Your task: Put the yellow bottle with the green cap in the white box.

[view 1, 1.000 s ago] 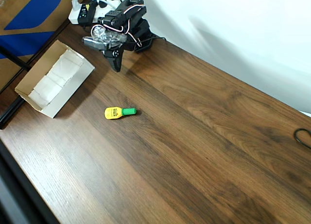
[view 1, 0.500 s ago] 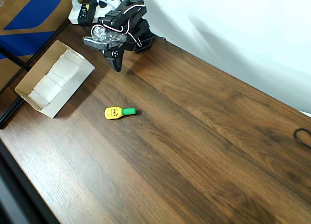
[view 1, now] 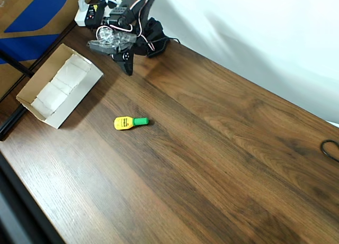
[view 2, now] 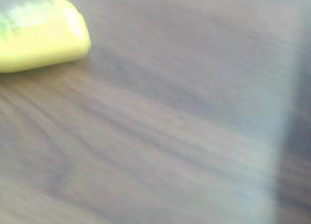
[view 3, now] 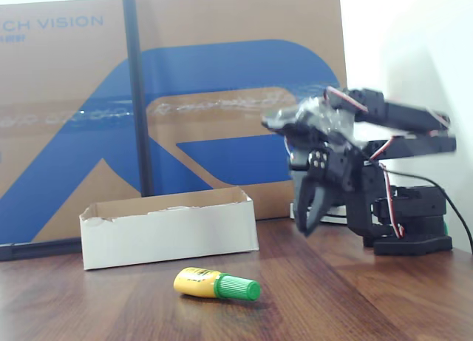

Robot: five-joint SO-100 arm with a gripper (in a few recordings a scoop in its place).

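Note:
The yellow bottle with the green cap (view 1: 130, 122) lies on its side on the wooden table, cap pointing right in the overhead view and in the fixed view (view 3: 214, 284). The white box (view 1: 79, 100) sits to its left, open side up, and stands behind the bottle in the fixed view (view 3: 170, 234). My gripper (view 1: 127, 69) hangs near the arm's base, fingers pointing down and together, well apart from the bottle; in the fixed view the gripper (view 3: 307, 224) holds nothing. In the blurred wrist view a yellow shape, the bottle (view 2: 39, 34), shows at the upper left.
A brown-and-blue cardboard carton (view 3: 222, 97) stands behind the table, with a black pole (view 3: 137, 97) in front of it. A white power strip (view 1: 87, 14) lies by the arm's base. A black cable (view 1: 331, 148) loops at the table's right edge.
The arm's upper part has shifted slightly up and left in the overhead view. The bottle and the box have not moved.

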